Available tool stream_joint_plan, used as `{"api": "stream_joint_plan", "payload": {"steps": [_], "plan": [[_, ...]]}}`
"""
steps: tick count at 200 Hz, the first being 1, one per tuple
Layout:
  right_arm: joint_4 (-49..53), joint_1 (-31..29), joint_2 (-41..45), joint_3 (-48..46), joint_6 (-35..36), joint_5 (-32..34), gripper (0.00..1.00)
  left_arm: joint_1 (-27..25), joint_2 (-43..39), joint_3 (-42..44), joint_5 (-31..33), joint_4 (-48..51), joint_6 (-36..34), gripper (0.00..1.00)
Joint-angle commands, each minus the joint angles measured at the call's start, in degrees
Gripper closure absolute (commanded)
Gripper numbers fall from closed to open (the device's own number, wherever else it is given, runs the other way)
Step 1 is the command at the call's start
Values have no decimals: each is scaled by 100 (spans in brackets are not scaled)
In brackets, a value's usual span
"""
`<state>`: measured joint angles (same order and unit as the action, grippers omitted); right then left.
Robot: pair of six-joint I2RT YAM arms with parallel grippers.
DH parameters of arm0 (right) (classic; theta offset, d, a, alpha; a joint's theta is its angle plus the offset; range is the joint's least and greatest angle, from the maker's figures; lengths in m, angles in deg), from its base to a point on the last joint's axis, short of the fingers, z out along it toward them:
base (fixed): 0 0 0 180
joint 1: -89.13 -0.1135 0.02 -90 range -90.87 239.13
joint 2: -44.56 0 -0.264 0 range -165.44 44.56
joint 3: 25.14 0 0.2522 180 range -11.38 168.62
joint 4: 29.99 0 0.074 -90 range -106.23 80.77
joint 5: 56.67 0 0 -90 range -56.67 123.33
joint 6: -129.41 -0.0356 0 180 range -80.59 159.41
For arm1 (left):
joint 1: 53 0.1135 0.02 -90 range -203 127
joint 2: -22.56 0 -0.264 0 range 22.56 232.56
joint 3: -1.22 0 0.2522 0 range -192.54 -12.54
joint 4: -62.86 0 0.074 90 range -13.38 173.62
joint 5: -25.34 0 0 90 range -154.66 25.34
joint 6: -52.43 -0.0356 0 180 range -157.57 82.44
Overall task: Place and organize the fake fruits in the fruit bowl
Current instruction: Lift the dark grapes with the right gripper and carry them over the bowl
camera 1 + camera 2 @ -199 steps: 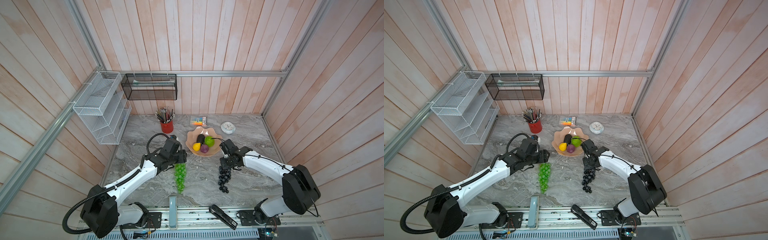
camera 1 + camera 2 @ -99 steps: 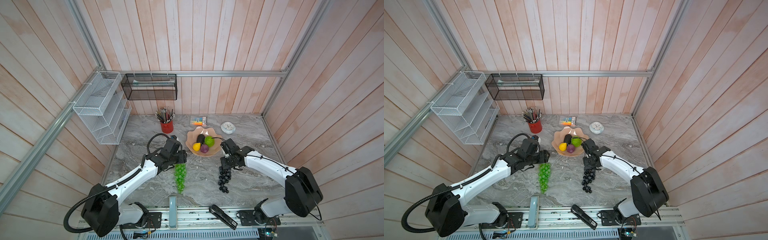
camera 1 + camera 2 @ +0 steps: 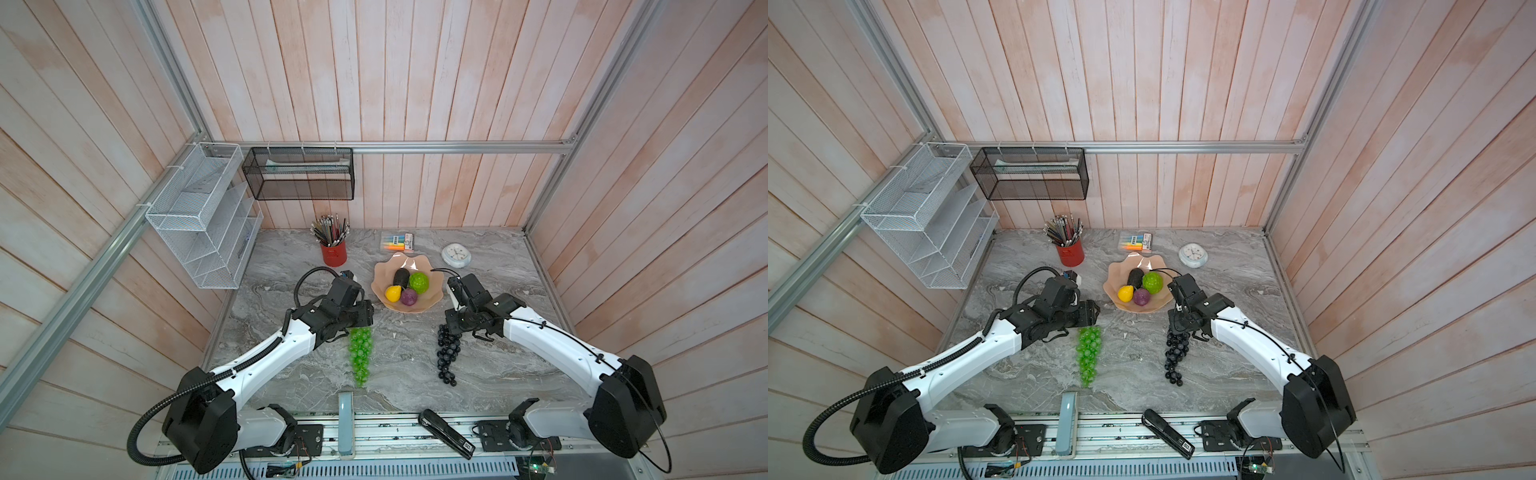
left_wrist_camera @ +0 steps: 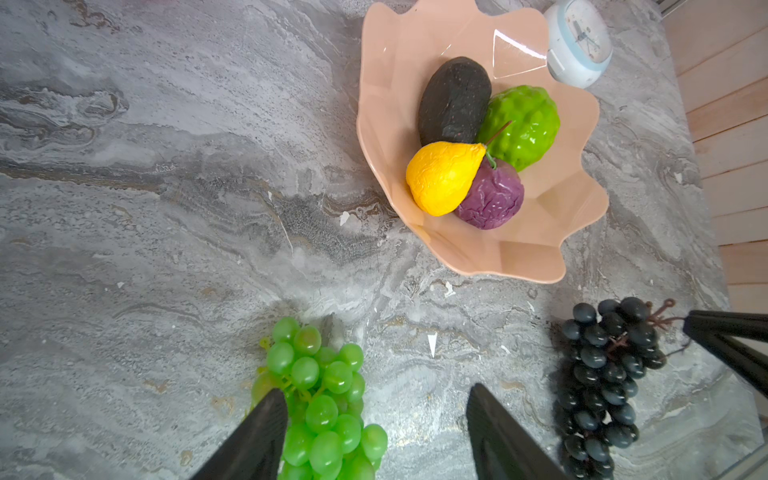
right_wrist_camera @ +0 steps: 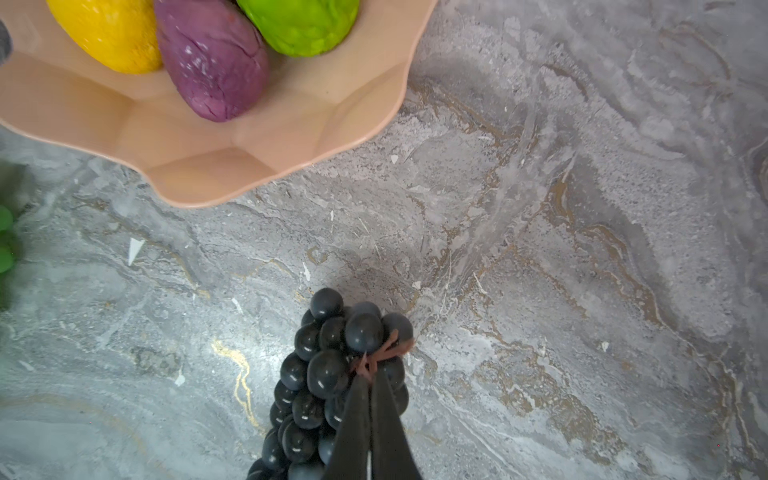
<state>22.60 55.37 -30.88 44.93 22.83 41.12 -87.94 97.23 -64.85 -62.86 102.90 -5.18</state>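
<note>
Your right gripper point(image 5: 371, 376) is clamped on the thin brown stem of the black grapes point(image 5: 320, 374), glossy beads lying between the bowl point(image 5: 208, 166) and the marbled table's point(image 5: 540, 249) front edge. Your left gripper point(image 4: 376, 392) gapes over the translucent green grapes point(image 4: 322, 395) beside them. The scalloped, faceted peach bowl holds the pebbly avocado point(image 4: 455, 102), bumpy lime ball point(image 4: 523, 124), wrinkled yellow fruit point(image 4: 440, 178) and purple fruit point(image 4: 492, 199).
</note>
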Motion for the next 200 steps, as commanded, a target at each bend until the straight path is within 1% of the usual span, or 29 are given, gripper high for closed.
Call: {"api": "stream_joint_plan", "payload": {"steps": [1,62,113,130,200], "plan": [[126,-82,294,459,-83,29,100,-10,-23,-96,81,95,-13,29],[296,-205,495,1325,-28,3,100,-5,-37,-146,75,109,40,29],[366,-307,73,2536,331,-142,100,-11,-19,-279,119,202,41,29],[276,-389,-68,2686,413,-167,100,-5,-39,-295,127,232,49,29],[-497,-534,-774,2947,624,-730,100,-5,-46,-253,197,283,42,29]]}}
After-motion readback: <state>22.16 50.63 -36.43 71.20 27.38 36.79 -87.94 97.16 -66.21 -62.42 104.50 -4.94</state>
